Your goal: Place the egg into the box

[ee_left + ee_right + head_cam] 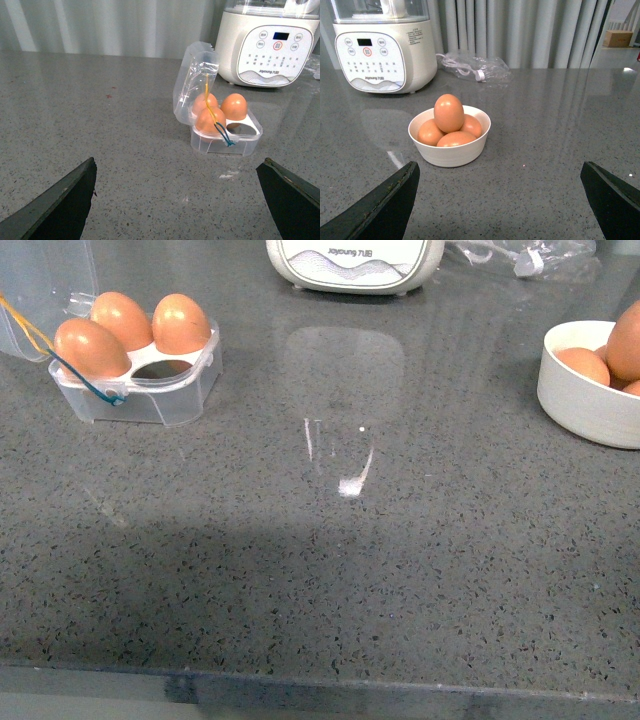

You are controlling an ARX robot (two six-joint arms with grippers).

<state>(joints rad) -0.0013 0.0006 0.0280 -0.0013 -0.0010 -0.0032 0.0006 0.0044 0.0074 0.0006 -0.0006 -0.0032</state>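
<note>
Sitting on top of three other eggs (452, 139), the egg (449, 113) is smooth and orange-brown. It is in the white bowl (447, 156), to the right of the white machine (382, 47). The clear box (227, 142) is to the left of the machine, with its lid (192, 80) up and one hole (239, 131) empty. The left gripper (175, 210) and the right gripper (497, 205) hang above the grey table (330, 570), fingers wide apart, holding nothing.

Clear glossy plastic box (150, 380) on speckled polished counter (400, 570)

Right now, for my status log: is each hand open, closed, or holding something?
Left hand: open, empty.
Right hand: open, empty.
</note>
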